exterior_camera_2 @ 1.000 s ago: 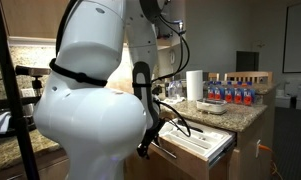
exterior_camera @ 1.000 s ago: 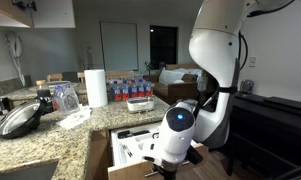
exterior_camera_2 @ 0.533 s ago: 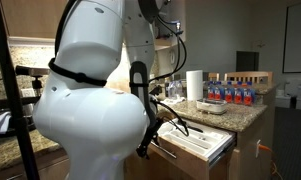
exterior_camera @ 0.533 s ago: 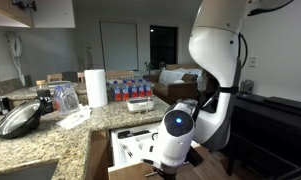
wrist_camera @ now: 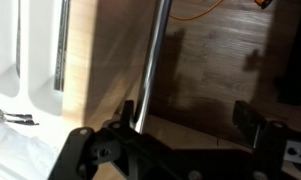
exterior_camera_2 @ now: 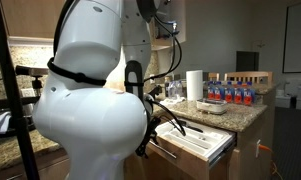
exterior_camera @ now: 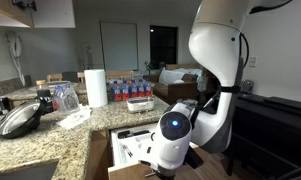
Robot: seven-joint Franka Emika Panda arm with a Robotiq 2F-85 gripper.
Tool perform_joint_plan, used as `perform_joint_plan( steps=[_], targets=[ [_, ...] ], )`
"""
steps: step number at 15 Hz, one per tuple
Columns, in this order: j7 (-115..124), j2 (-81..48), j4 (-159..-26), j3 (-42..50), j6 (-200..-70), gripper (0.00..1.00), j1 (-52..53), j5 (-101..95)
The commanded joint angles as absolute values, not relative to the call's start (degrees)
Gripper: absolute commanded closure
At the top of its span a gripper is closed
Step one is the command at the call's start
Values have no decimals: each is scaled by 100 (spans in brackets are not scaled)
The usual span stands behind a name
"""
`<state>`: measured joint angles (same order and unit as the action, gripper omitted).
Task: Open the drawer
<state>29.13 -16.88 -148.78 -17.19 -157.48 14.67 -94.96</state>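
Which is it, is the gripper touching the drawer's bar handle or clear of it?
Cannot tell. In the wrist view the handle runs down beside one finger of the open gripper, with neither gap nor contact plain.

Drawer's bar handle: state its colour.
Silver. The slim metal bar handle on the light-brown wooden drawer front shows best in the wrist view.
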Motion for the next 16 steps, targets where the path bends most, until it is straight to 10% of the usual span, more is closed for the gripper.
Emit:
perform_joint_plan(
  steps=[1,16],
  targets=[
    [2887,-1233,-15454,-2143,-15908,0,1735,-9060],
    [1911,-106,-15908,-2938,-15429,0,2698,-6858]
  ],
)
